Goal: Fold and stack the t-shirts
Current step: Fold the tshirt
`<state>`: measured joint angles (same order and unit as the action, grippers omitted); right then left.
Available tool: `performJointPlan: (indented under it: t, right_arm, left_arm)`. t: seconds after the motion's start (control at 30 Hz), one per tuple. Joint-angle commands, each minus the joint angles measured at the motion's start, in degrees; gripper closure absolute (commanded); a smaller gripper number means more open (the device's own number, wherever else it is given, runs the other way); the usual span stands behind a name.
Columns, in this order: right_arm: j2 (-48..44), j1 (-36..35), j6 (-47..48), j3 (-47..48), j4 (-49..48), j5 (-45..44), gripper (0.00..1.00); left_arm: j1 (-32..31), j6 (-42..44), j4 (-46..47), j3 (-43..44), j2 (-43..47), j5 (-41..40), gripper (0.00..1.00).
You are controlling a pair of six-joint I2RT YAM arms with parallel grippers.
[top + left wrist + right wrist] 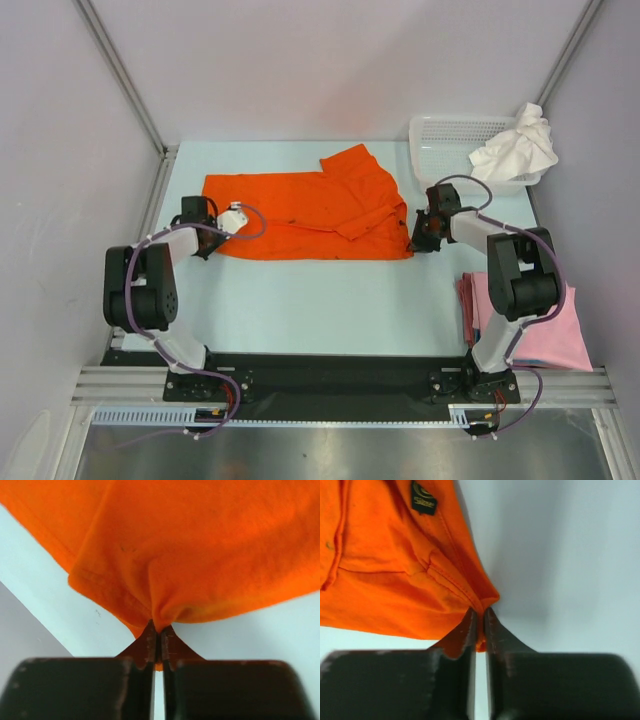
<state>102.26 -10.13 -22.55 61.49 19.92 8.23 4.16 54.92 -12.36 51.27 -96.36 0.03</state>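
The left gripper (220, 238) sits at centre left of the top view, its jaws pinched on the lower left corner of the orange t-shirt (300, 210). The left wrist view shows cloth bunched between the fingertips (149, 637).

The orange t-shirt lies spread across the middle of the table (320, 300), part-folded, with one sleeve turned up at upper centre. Judged soft, light and limp, it will sag and crease between two hold points. Grip at hems or corners, where doubled seams resist slipping.

The right gripper (415, 243) is clamped on the shirt's lower right corner, with the hem caught between its jaws in the right wrist view.

At upper right, a white t-shirt (515, 145) hangs crumpled over the basket (440, 135). At lower right, folded pink t-shirts (545, 320) lie stacked.
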Motion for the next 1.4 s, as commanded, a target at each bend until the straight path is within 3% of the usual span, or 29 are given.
performJointPlan:
  t: [0.0,0.03,0.13,0.57,0.63,0.67,0.73,0.8,0.87,0.93,0.97,1.13,1.3,1.37]
  right_arm:
    - [-0.03,1.51,-2.24,-2.69,-3.04,1.61,0.95]
    - [-0.74,2.04,-2.50,-4.52,-3.22,1.70,1.00]
    - [-4.16,3.71,-2.24,-6.12,-0.60,0.83,1.00]
    - [-25.16,3.37,-10.23,-19.56,15.66,-2.60,1.00]
    - [-29.28,1.70,-12.33,-21.15,17.78,-3.56,0.98]
    - [-30.27,1.17,-12.78,-21.59,19.00,-3.74,0.90]
    - [-31.94,0.99,-13.57,-22.38,19.89,-3.92,0.85]
    - [-34.05,1.34,-13.84,-22.30,21.38,-4.53,0.69]
    - [-36.06,2.04,-12.88,-20.63,21.83,-6.55,0.55]
    - [-36.69,1.78,-10.95,-15.74,21.13,-8.13,0.51]
    - [-36.52,1.52,-9.46,-13.62,19.64,-8.14,0.43]
    - [-26.96,-1.56,0.56,1.85,13.49,-9.12,0.41]
    - [-10.71,-3.31,6.81,22.47,7.06,-6.56,0.44]
    - [-0.51,-3.67,8.56,30.40,8.37,-5.86,0.46]
  left_arm:
    - [-0.30,0.90,0.67,-1.52,-0.76,-2.14,1.00]
    - [-0.38,0.81,0.84,-1.78,-0.50,-2.49,1.00]
    - [0.05,1.51,-0.20,-3.01,1.78,-3.29,1.00]
    - [2.43,8.36,-21.11,-10.74,19.71,-0.47,1.00]
    - [2.43,8.37,-25.06,-11.10,20.07,-0.47,0.99]
    - [2.43,8.45,-26.39,-11.10,20.15,1.01,0.96]
    - [2.43,8.28,-30.15,-10.58,20.42,3.38,0.79]
    - [2.52,8.10,-32.54,-8.73,20.51,4.79,0.57]
    - [3.04,7.40,-33.43,-5.57,20.51,5.77,0.15]
    - [4.35,4.42,-30.90,-0.07,19.98,6.47,0.04]
    - [4.88,2.58,-30.27,2.67,18.33,8.65,0.02]
    - [9.37,-17.00,-27.57,20.25,9.28,20.09,0.06]
    - [9.20,-34.93,-21.04,32.04,-4.50,14.48,0.23]
    - [9.20,-37.41,-20.08,36.52,-8.48,12.72,0.26]
